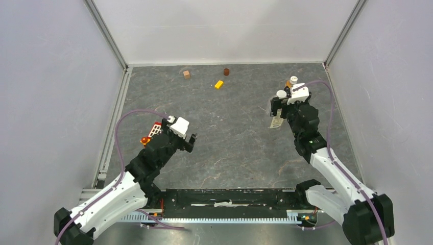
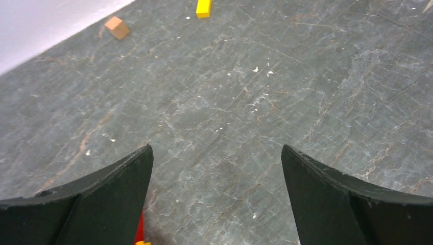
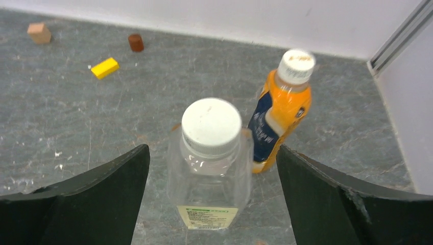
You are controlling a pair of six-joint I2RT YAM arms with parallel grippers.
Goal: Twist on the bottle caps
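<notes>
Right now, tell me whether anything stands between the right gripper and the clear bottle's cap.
Nothing visible does. The white cap sits on the clear bottle directly in front of the open right gripper; the orange bottle stands beyond it, to the right.

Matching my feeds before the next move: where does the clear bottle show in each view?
Top external: clear bottle right of centre, mid-depth.
Left wrist: partly in view, top right corner.
Right wrist: bottom centre, close up.
Shared landmark: yellow block, far centre from above, top edge in left wrist, upper left in right wrist.
</notes>
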